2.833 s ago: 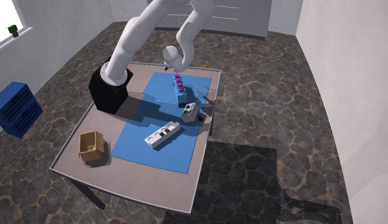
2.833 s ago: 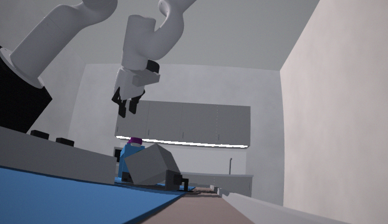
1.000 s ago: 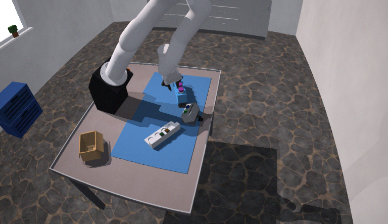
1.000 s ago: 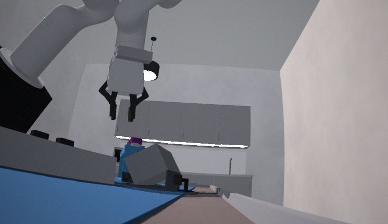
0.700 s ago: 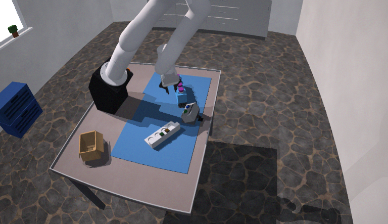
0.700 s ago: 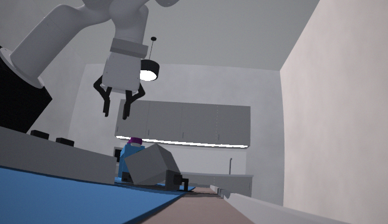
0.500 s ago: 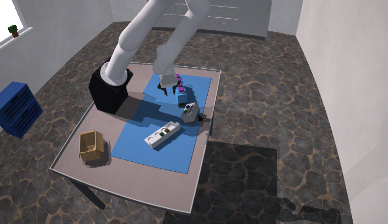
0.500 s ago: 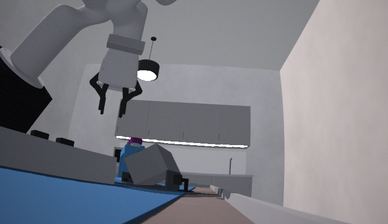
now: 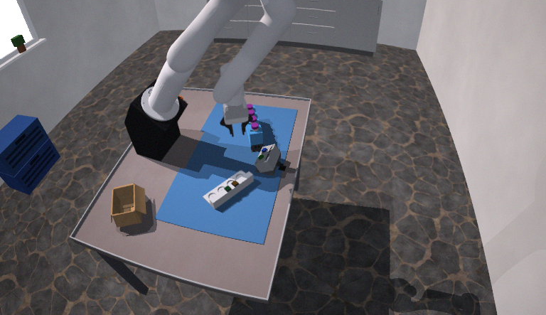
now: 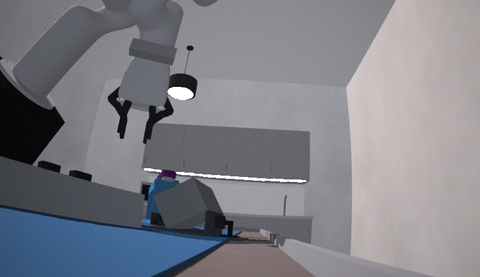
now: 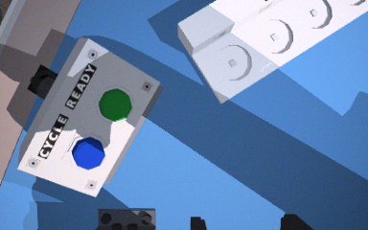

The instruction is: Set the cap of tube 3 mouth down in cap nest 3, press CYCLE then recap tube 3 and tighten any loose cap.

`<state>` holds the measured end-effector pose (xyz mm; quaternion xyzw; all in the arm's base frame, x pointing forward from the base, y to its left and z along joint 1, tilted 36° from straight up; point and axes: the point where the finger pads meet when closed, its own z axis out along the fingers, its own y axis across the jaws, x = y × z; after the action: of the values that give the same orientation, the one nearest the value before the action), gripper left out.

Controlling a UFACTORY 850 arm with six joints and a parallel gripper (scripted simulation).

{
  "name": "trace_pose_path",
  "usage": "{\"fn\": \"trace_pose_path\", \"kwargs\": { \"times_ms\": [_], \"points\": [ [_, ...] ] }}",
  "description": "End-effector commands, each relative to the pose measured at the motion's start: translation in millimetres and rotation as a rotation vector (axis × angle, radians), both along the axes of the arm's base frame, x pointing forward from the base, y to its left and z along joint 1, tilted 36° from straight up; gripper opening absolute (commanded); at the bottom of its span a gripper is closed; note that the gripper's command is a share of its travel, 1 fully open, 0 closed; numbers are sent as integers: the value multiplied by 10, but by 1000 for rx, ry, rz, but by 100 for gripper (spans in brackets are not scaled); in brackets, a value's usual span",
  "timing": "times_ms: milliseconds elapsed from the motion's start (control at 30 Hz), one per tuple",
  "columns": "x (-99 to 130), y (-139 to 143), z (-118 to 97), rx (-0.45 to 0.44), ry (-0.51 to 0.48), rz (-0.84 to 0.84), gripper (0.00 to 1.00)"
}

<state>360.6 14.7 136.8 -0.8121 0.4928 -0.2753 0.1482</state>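
Observation:
My gripper (image 9: 237, 134) (image 10: 133, 139) (image 11: 243, 222) is part open and empty, in the air beside the decapping station (image 9: 255, 137) (image 10: 154, 203), on the arm-base side. Several magenta caps sit in a row on the station's tubes; the nearest, on tube 4 (image 9: 254, 125) (image 10: 168, 174), looks upright. How tight they are cannot be told. The white cap tray (image 9: 217, 204) (image 10: 88, 199) (image 11: 206, 30) shows no cap in its visible nests. Its green lamp (image 9: 228, 188) and amber lamp (image 9: 234, 183) look dark. The blue CYCLE key (image 9: 264, 149) (image 11: 88, 153) and green READY key (image 9: 261, 156) (image 11: 115, 104) share one grey housing (image 9: 270, 163) (image 10: 190, 203).
The housing stands between the station and the tray, with a black fitting (image 9: 282, 167) (image 10: 220, 221) (image 11: 43, 82) on its outer side. An open cardboard box (image 9: 138, 210) stands on the table near the left edge. The arm's black base (image 9: 151, 139) is at the table's far left.

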Motion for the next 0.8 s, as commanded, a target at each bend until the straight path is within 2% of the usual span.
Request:
{"fn": "trace_pose_path", "kwargs": {
  "times_ms": [0, 100, 133, 300, 367, 400, 467, 533, 567, 767],
  "points": [
    [0, 0, 1, 0, 0, 0, 46],
    [22, 248, 8, 148, -8, -202, 46],
    [22, 248, 8, 148, -8, -202, 46],
    [44, 497, 15, 285, -15, -386, 46],
    [44, 498, 15, 296, -16, -403, 46],
    [52, 581, 17, 346, -18, -470, 46],
    [52, 581, 17, 346, -18, -470, 46],
    [66, 747, 22, 445, -23, -604, 46],
    [74, 830, 24, 466, -24, -632, 46],
    [96, 1079, 30, 466, -24, -632, 46]
  ]
}}
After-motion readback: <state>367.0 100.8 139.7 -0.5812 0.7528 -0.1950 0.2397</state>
